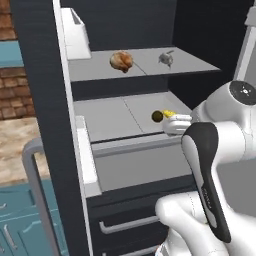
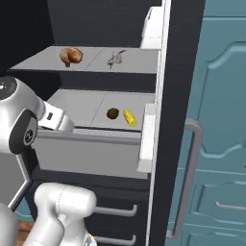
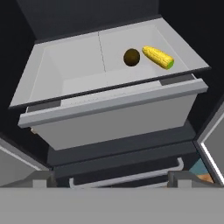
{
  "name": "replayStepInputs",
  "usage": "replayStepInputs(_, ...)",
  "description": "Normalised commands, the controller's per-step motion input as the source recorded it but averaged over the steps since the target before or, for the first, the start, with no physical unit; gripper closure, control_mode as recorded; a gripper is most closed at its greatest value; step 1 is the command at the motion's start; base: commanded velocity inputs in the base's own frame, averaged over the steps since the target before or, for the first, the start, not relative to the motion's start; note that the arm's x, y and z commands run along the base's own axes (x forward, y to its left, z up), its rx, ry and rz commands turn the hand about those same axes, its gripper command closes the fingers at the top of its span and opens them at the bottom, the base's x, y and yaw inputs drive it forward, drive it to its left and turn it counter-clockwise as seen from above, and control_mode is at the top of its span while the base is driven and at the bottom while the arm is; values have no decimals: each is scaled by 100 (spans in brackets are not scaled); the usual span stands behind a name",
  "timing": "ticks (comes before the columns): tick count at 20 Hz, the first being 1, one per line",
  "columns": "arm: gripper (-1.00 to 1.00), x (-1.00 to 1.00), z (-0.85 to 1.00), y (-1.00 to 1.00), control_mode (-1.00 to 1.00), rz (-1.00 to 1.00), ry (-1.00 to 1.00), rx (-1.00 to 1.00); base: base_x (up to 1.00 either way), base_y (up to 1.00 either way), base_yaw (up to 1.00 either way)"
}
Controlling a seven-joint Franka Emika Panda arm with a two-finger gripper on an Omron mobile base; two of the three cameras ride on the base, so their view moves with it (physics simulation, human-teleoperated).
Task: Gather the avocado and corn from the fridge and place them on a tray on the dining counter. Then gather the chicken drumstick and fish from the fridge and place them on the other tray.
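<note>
The fridge (image 1: 47, 100) stood open, tall and charcoal-black, its doors swung wide and its long grey bar handles (image 2: 185, 178) showing on the door and on the two drawers low down. Inside were pale grey shelves: the upper shelf (image 2: 139, 60) carried the chicken drumstick (image 1: 121, 61), lumpy and glossy golden-brown, with the fish (image 1: 166, 59) well apart from it on the same shelf, small, slim and silvery-grey. Below, the lower shelf (image 3: 74, 61) held the avocado (image 3: 131, 57), a small dark brownish-green ball, and just beside it the corn (image 3: 158, 57), a bright yellow cob with a greenish end (whether the two touched I couldn't tell). Both lay toward one side of that shelf. The hand (image 3: 112, 179) hung in front of the fridge, above the lower shelf's front lip, its fingertips (image 3: 43, 179) spread as wide as they go and holding nothing. Teal cabinets (image 2: 221, 120) stood to one side and a brick wall (image 1: 12, 75) to the other.
</note>
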Motion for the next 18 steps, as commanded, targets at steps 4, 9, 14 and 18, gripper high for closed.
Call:
replayStepInputs(4, -100, 0, 0, 0, 100, 0, 0, 0, 56, 31, -14)
replayStepInputs(9, -100, 0, 0, 0, 100, 0, 0, 0, 57, 1, -2)
replayStepInputs(14, -100, 0, 0, 0, 100, 0, 0, 0, 76, 0, 15)
replayStepInputs(18, -100, 3, -2, -1, -100, 0, 0, 0, 32, 1, 5)
